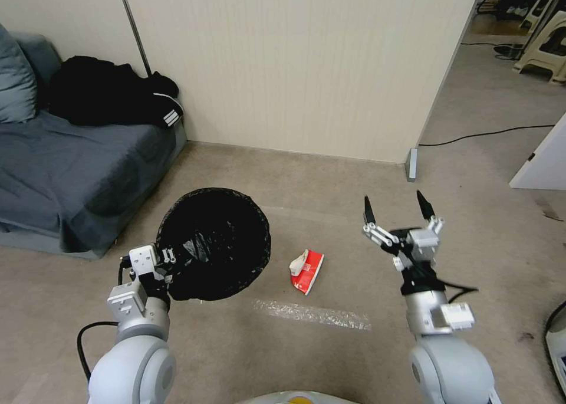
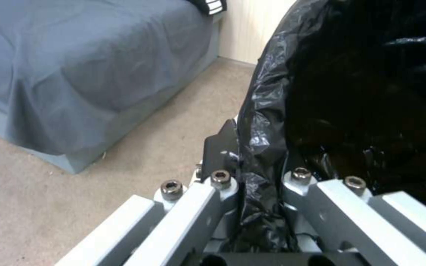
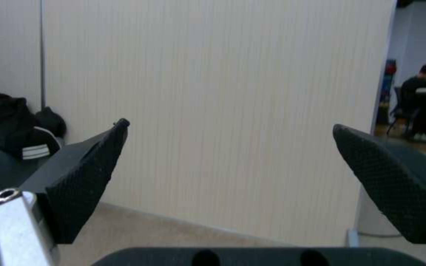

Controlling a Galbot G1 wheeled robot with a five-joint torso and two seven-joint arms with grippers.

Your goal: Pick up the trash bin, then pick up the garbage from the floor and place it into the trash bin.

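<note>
Gripping the near rim of the trash bin (image 1: pixel 215 245), the left tool (image 1: pixel 164 261) has its fingers pressed together on the black liner bag folded over that edge; in the left wrist view the bunched liner (image 2: pixel 262 155) runs down between the two metal finger links, with one dark fingertip (image 2: pixel 221 146) lying against its outer side. The bin is held at the robot's left, its mouth tipped toward the head camera so that the black-lined inside shows, and whether its base touches the floor cannot be told. Just to the right of the bin, on the beige floor (image 1: pixel 330 174), lies the garbage (image 1: pixel 307 271), a red-and-white paper carton resting on its side, apart from the bin and from both tools. A strip of clear tape (image 1: pixel 312 314) is stuck to the floor just nearer the robot than the carton. The right tool (image 1: pixel 396 210) hangs in the air to the right of the carton, pointing toward the cream partition wall (image 1: pixel 306 62), its two black fingers spread wide and holding nothing; the right wrist view shows the textured pads (image 3: pixel 82 183) far apart with the wall between them. At the far left stands a grey sofa (image 1: pixel 71 174) with a heap of black clothes (image 1: pixel 109 91) on it against the wall.
</note>
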